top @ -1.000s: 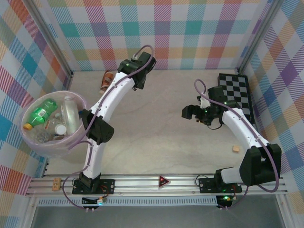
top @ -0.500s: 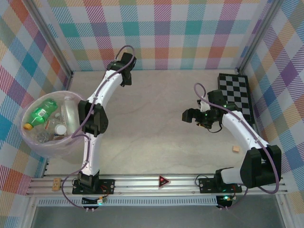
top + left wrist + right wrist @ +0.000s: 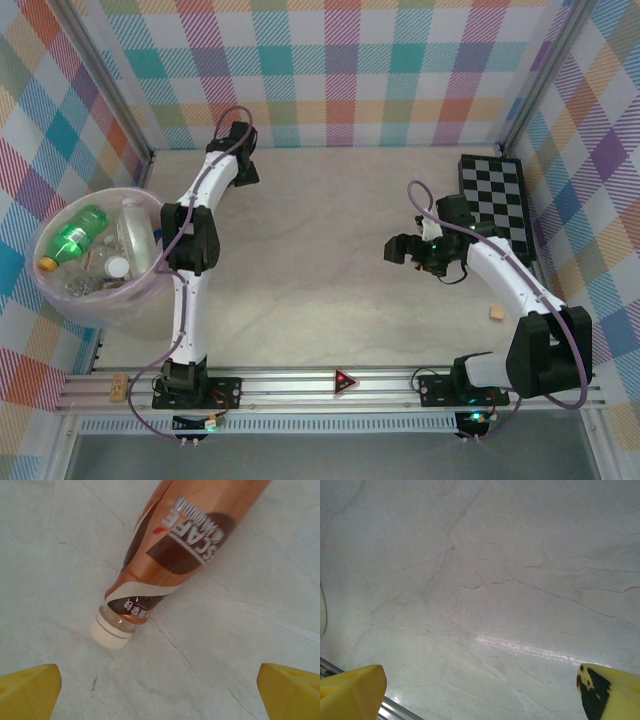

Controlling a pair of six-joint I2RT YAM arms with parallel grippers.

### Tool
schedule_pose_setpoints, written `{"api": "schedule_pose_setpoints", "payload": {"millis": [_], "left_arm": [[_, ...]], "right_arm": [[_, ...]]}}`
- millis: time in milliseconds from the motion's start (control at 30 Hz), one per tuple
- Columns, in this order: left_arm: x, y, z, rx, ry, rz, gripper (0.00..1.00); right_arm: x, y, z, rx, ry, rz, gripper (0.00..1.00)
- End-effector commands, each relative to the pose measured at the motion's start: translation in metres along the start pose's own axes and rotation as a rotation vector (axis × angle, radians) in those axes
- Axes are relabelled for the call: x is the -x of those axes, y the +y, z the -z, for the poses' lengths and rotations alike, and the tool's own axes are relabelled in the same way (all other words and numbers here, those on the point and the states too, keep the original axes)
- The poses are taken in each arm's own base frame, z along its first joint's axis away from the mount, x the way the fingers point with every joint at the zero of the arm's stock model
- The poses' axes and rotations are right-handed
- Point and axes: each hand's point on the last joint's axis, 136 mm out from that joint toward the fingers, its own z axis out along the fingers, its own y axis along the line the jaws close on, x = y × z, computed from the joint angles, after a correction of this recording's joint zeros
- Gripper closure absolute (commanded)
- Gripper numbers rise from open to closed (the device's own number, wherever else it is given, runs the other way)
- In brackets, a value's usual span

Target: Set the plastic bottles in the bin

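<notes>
The left arm (image 3: 213, 180) reaches into the far left corner of the desk (image 3: 330, 290), where the left jaws stand spread wide and hold nothing. In the left wrist view their two yellow fingertips (image 3: 27, 690) sit at the lower corners. A brown-orange labelled bottle (image 3: 185, 545) lies on its side just ahead of them, in line with the gap and touching neither tip. Its cream cap (image 3: 111, 632) points back toward the jaws, while its body runs away from them, up and to the right.

Well apart from the left jaws, back toward the arm bases and off to their left, the bin (image 3: 100, 308) sits at the desk's left edge, a round translucent pink tub. Inside it lie a green bottle (image 3: 75, 238) with an orange cap, a clear bottle (image 3: 133, 225) beside it, and more clear ones too jumbled to count.

The right arm (image 3: 500, 280) bends over the right half of the desk. The right jaws are likewise wide open and empty, with yellow fingertips (image 3: 350, 690) at both lower corners of the right wrist view and bare, veined desk surface between and ahead of them. Behind the right jaws a black-and-white checkerboard (image 3: 497, 195) lies flat on the desk's far right side. A small tan block (image 3: 493, 313) rests behind them too, nearer the arm bases.
</notes>
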Motion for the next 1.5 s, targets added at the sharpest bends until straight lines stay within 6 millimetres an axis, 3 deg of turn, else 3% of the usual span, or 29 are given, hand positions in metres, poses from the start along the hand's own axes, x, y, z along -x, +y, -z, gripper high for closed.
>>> {"api": "schedule_pose_setpoints", "payload": {"millis": [0, 233, 433, 600, 900, 1267, 1467], "left_arm": [[-0.001, -0.001, -0.012, -0.034, 0.029, 0.032, 0.00], [-0.017, -0.002, -0.043, -0.060, 0.100, 0.024, 0.00], [-0.015, 0.008, -0.061, -0.031, 0.105, 0.022, 0.00], [0.000, 0.008, -0.050, -0.041, 0.044, -0.012, 0.00], [0.008, 0.024, -0.078, -0.064, 0.059, 0.047, 0.00], [0.035, 0.020, -0.079, -0.101, -0.039, 0.025, 0.00], [0.022, 0.009, -0.096, -0.132, 0.010, -0.005, 0.00]], "right_arm": [[-0.006, -0.001, 0.002, -0.010, 0.001, 0.032, 0.02], [-0.009, -0.004, 0.002, -0.018, 0.007, 0.023, 0.02], [-0.011, -0.005, 0.005, -0.031, 0.011, 0.018, 0.03], [-0.012, -0.009, 0.006, -0.055, 0.013, 0.016, 0.03], [-0.012, -0.011, 0.011, -0.081, 0.010, 0.000, 0.03], [-0.010, -0.011, 0.008, -0.088, 0.019, -0.032, 0.03], [-0.008, -0.011, 0.006, -0.086, 0.024, -0.038, 0.03]]}}
